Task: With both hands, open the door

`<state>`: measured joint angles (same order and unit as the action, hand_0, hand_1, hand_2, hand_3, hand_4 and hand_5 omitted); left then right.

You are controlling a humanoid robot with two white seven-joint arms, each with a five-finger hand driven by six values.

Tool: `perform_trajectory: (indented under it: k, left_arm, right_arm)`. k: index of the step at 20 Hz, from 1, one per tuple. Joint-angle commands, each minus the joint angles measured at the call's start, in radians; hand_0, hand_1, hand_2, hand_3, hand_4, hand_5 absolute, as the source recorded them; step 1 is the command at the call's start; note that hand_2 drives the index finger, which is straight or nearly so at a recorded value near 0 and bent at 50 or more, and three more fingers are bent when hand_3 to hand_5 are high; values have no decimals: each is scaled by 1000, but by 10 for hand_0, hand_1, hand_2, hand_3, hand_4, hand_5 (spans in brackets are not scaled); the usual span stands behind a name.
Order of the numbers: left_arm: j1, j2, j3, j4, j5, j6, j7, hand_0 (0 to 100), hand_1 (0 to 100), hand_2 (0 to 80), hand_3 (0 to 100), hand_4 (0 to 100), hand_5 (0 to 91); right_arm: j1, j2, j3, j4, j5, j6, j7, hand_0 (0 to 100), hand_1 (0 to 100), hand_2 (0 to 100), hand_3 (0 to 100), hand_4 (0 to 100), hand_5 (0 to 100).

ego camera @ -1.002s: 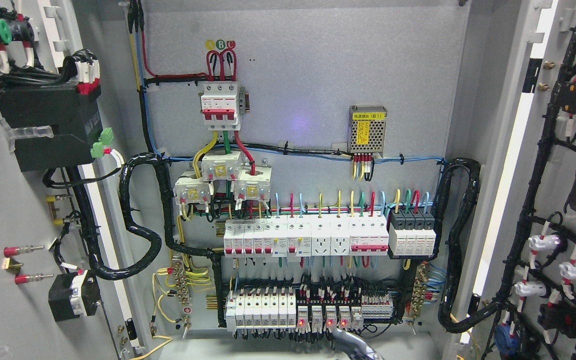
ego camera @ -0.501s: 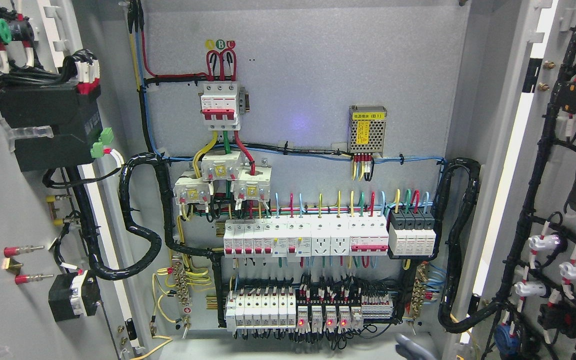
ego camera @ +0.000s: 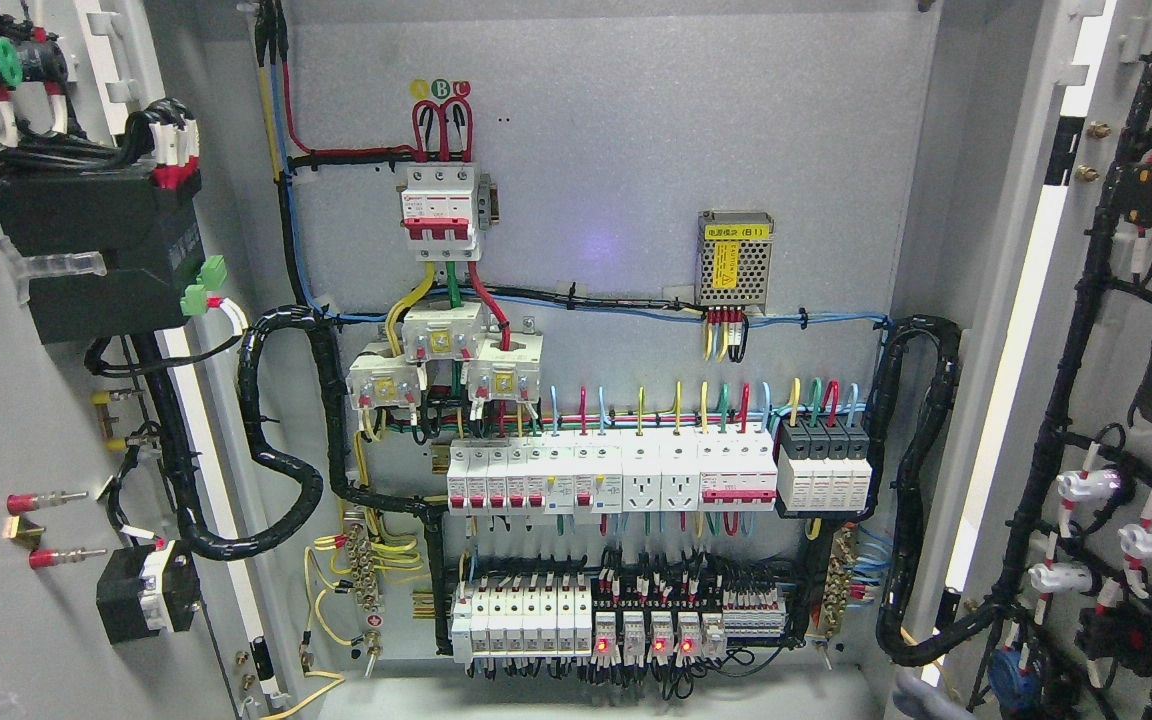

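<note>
The electrical cabinet stands wide open. Its left door [ego camera: 6, 400] is swung out at the picture's left and its right door [ego camera: 1116, 400] at the right, and both show their wired inner faces. The back panel [ego camera: 616, 150] carries breakers, terminal rows and a small power supply [ego camera: 734, 258]. Only a small grey sliver of my right hand [ego camera: 911, 697] shows, at the bottom edge beside the cabinet's lower right corner and touching neither door. My left hand is out of view.
Thick black cable looms [ego camera: 921, 480] run from the panel to each door. Black modules [ego camera: 101, 250] and red-tipped pins [ego camera: 46, 498] stick out of the left door. Plugs and connectors [ego camera: 1086, 488] jut from the right door. Red indicator lights [ego camera: 658, 646] glow on the bottom row.
The grey hand part at the bottom edge has slid from below the middle of the panel to the lower right corner and has sunk almost out of view. The doors have not moved.
</note>
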<state>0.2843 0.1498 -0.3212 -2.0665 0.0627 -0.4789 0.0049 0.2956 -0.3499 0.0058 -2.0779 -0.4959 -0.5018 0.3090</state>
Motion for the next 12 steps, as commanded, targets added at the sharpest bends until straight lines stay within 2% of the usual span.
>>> perform_trajectory:
  k: [1,5,10,12]
  left_arm:
    - [-27,8,178,-27,98,-23,0,0,0,0,0,0,0]
    - [-13,31,223,-27,155,-44,0,0,0,0,0,0,0]
    - [45,37,235,-26,175,-134,0,0,0,0,0,0,0]
    - [56,37,238,-26,177,-165,0,0,0,0,0,0,0]
  right_arm:
    - [16,-72,-112,-11,-95,-4,2,191,0,0,0,0,0]
    - [31,-86,-155,-11,-96,-4,5,191,0,0,0,0,0]
    - [53,-87,-173,-10,-137,-4,5,190,0,0,0,0,0]
    - [60,-99,-175,-5,-185,-3,7,190,0,0,0,0,0]
